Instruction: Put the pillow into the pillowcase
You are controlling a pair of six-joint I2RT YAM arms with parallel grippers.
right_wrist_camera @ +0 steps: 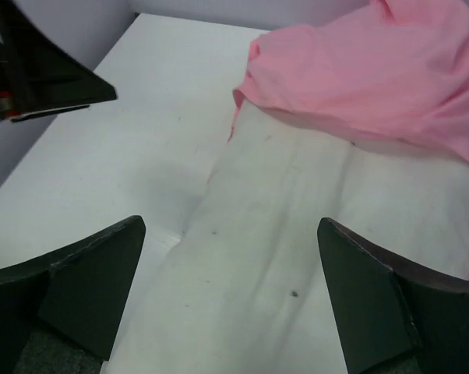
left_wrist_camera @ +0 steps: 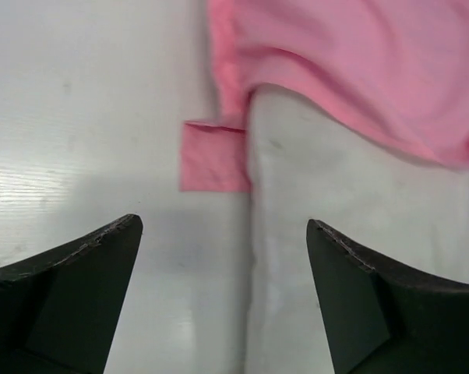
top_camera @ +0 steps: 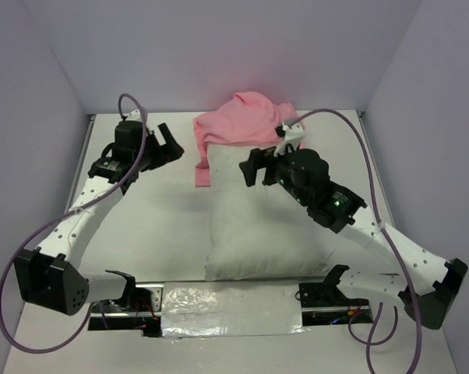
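White tabletop [top_camera: 160, 214] boxed by pale lilac walls [top_camera: 219, 47], white pillow [top_camera: 266, 234] with its far end under the bunched pink pillowcase [top_camera: 242, 121]; left end effector [top_camera: 172, 144] and right end effector [top_camera: 252, 167] gape wide, empty.

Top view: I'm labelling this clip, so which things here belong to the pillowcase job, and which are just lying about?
Part of the job:
- the pillow
- the pillowcase, bunched over the pillow's far end
- left gripper and right gripper, both open and empty

Just there:
- silvery strip at the table's near edge
- purple cable
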